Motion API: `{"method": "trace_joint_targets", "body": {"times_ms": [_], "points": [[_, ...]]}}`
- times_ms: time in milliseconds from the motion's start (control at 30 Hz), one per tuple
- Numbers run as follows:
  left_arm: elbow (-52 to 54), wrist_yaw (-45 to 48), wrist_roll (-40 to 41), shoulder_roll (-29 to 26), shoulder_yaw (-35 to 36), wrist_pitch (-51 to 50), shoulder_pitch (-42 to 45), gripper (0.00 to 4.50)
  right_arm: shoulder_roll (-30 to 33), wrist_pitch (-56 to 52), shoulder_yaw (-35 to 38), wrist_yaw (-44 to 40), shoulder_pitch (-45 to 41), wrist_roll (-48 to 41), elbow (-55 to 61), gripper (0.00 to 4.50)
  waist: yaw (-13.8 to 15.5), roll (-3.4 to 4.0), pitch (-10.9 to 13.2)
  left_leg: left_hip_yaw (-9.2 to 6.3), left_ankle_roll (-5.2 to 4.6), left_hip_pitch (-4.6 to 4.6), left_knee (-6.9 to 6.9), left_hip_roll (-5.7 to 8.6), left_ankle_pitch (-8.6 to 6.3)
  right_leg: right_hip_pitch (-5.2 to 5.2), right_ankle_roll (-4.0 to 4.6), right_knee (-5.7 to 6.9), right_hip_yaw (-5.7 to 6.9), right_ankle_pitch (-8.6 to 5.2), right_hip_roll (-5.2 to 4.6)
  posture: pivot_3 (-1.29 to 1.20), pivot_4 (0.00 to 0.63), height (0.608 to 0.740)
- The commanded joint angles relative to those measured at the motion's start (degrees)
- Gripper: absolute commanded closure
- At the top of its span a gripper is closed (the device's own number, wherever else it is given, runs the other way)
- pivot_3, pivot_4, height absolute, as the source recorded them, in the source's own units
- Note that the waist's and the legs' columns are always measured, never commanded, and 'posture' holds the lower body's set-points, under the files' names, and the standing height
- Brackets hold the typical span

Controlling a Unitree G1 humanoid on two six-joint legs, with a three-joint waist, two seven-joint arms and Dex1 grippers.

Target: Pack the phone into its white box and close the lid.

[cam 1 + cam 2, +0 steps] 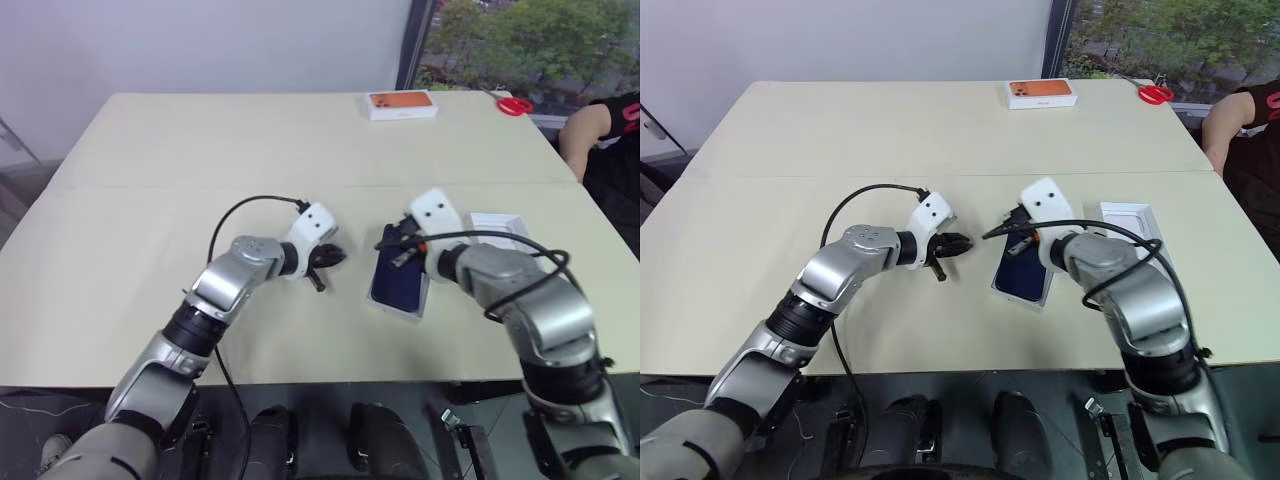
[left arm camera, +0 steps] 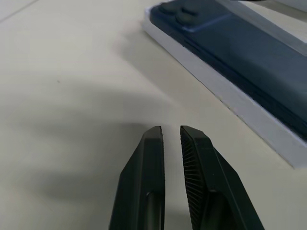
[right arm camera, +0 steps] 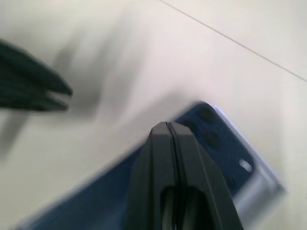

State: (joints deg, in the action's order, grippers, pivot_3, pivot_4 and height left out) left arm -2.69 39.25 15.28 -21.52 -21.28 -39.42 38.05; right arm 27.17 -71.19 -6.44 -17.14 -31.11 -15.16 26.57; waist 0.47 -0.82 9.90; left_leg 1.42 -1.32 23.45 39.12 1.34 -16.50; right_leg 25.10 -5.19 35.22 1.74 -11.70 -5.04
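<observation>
We see the phone point(image 1: 398, 281) lying in the white box point(image 2: 230, 96) mid-worktop point(image 1: 150, 180); our right fingers point(image 3: 169, 132), pressed together, hover above it; left fingers point(image 2: 192, 153), nearly together, grip nothing beside it; an orange-topped box point(image 1: 401, 104) and red scissors point(image 1: 514, 104) sit far back.

On the beige table point(image 1: 840, 150) the phone point(image 1: 1023, 273) lies in the white box point(image 1: 1017, 296) near the centre, dark blue face up, the tray's white edge showing along its near end. The right gripper point(image 1: 1002, 225) is over the phone's far end, at its 12 o'clock. The left gripper point(image 1: 962, 243) hangs at the phone's 9 o'clock, apart from it, fingers nearly together. The lid point(image 1: 1130, 222) lies at the phone's 2 o'clock. An orange-topped box point(image 1: 1040, 93) sits far off at 12 o'clock, red scissors point(image 1: 1155, 94) at 1 o'clock, a person's arm point(image 1: 1225, 125) at the table's edge
</observation>
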Motion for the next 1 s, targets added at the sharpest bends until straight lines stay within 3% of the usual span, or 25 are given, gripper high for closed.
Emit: {"method": "trace_joint_targets", "body": {"times_ms": [33,333,1000], "points": [[4.1,3.7,1.0,-2.3,2.6,2.0,-1.4,3.82,-3.0,-0.6,-2.3,1.9,-3.1,1.3,-2.2,4.50,0.0,0.00,0.0,0.00,0.00,0.00,0.01,0.00,0.00,0.00,0.00,0.00,0.01,0.00,0.00,0.00,0.150,0.740],[6.5,6.8,1.1,-6.2,6.7,1.9,-5.0,3.82,-4.7,-1.0,-6.2,3.2,-4.6,3.8,-6.6,4.50,0.1,0.01,0.0,0.02,-0.01,0.00,0.02,0.05,0.00,-0.02,-0.01,-0.01,0.04,0.00,-0.01,0.00,0.150,0.740],[7.3,6.5,0.6,-3.8,7.7,1.0,-5.4,3.82,-2.2,-4.9,-2.6,3.6,-3.8,5.5,-4.4,4.50,0.0,0.01,0.0,0.03,-0.02,0.00,0.02,0.04,0.00,-0.02,-0.03,0.02,0.04,0.01,0.04,0.00,0.150,0.740]]}}
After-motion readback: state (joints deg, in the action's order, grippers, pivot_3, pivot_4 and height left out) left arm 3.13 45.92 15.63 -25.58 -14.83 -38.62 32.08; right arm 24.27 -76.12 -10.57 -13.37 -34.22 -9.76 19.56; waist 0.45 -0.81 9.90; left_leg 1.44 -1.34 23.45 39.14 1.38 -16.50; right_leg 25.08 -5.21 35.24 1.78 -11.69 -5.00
